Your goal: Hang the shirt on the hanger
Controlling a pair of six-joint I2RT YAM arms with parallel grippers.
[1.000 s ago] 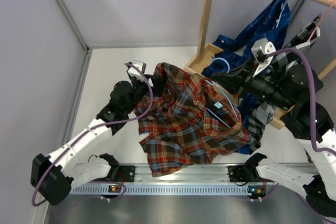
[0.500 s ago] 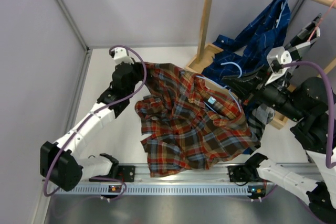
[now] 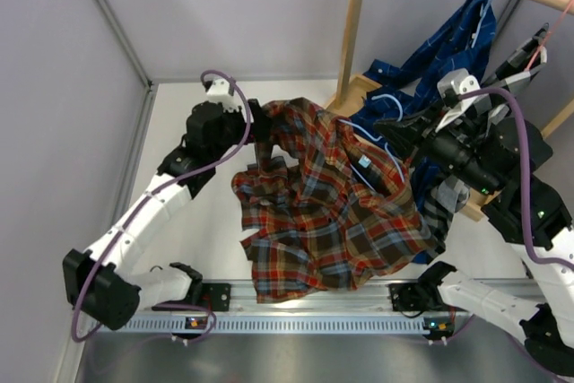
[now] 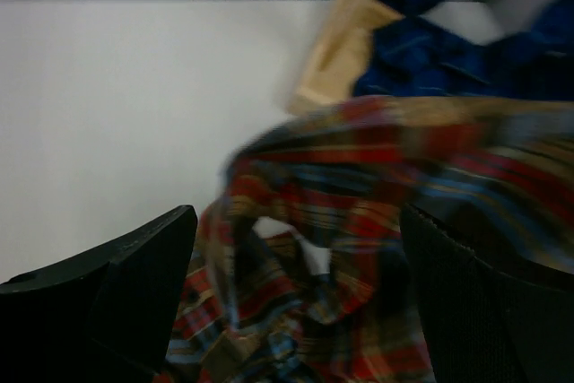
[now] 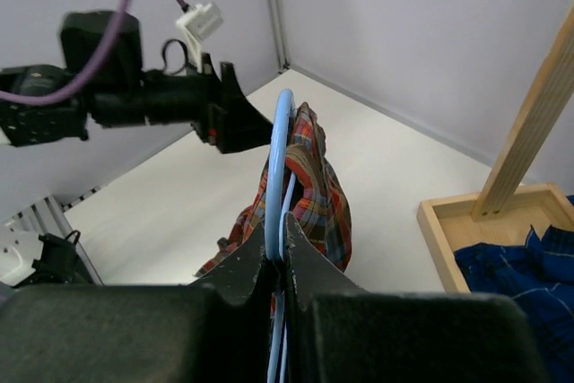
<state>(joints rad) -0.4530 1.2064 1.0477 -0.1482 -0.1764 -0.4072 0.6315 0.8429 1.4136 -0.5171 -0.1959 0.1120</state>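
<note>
Since half a second ago, the left gripper has swung back in toward the shirt, and the stretched shoulder has gone slack. Nearest, the hem lies by the base rail. Higher up, the cloth drapes over the hanger, whose wire the right gripper pinches. The left fingers stand spread, with blurred cloth against one. Behind hangs a blue shirt. The step looks like seating the second shoulder. Next, the left gripper should clamp the slack shoulder and draw it over the wire's end.

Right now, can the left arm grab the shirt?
Probably yes. The open left gripper sits right at a raised fold of the shirt, with nothing between them. The right gripper holds the hanger beside it.
</note>
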